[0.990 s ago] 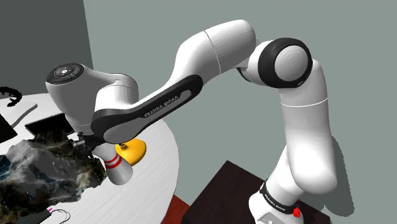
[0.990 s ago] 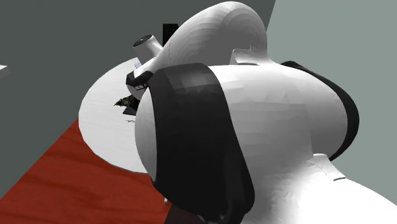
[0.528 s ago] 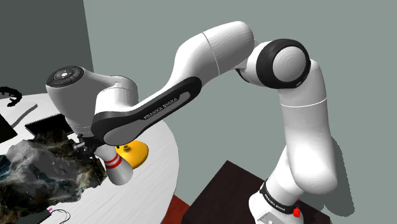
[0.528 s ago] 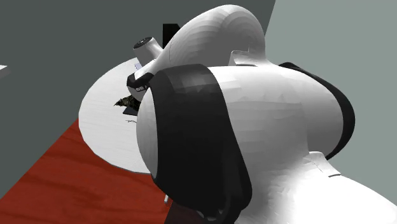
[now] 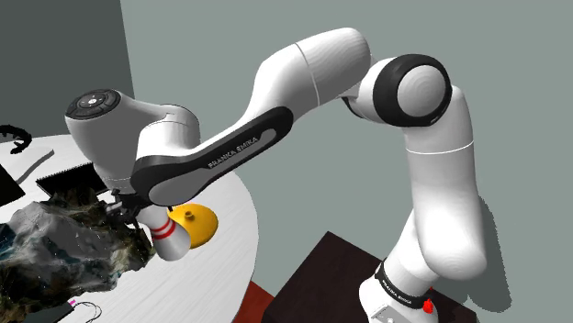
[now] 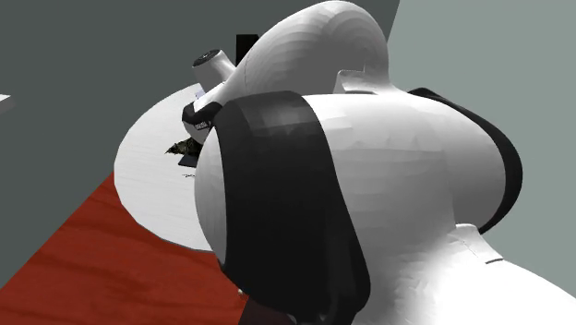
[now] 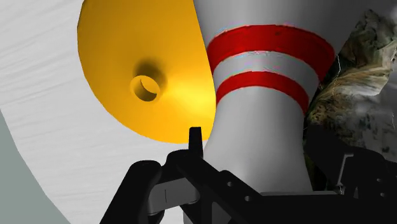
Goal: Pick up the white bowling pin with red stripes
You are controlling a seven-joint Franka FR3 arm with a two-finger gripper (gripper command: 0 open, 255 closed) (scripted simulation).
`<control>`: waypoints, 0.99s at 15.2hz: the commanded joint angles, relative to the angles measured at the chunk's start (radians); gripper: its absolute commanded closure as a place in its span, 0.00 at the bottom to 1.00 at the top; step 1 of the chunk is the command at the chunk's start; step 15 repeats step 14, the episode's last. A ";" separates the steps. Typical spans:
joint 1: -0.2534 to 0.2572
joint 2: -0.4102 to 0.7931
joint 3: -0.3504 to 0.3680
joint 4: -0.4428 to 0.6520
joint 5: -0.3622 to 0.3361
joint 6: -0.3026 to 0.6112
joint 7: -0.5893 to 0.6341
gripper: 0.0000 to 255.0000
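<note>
White bowling pin [image 7: 270, 95] clasped at its neck

Two red stripes ring the bowling pin a little beyond the grip. The black gripper [image 7: 271, 149] is closed on the narrow neck, with one finger [image 7: 195, 137] standing right against its side. From the shoulder view the pin hangs tilted under the hand, its fat end low over the round white table [image 5: 230, 266]; whether it touches the tabletop I cannot tell. A yellow funnel-shaped cone [image 7: 143, 70] lies on the table just beside the pin, its small round opening facing the wrist camera. On the pin's other side sits a dark, mottled, rock-like lump [image 5: 55, 243].
</note>
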 commanded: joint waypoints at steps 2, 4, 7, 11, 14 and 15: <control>-0.003 -0.017 0.008 0.016 0.015 -0.027 -0.016 1.00; -0.005 -0.030 0.013 0.024 0.025 -0.045 -0.027 1.00; -0.008 -0.047 0.021 0.038 0.040 -0.072 -0.042 1.00; -0.011 -0.069 0.029 0.061 0.058 -0.109 -0.062 1.00; -0.011 -0.074 0.031 0.068 0.063 -0.120 -0.068 1.00; -0.011 -0.074 0.031 0.068 0.063 -0.120 -0.068 1.00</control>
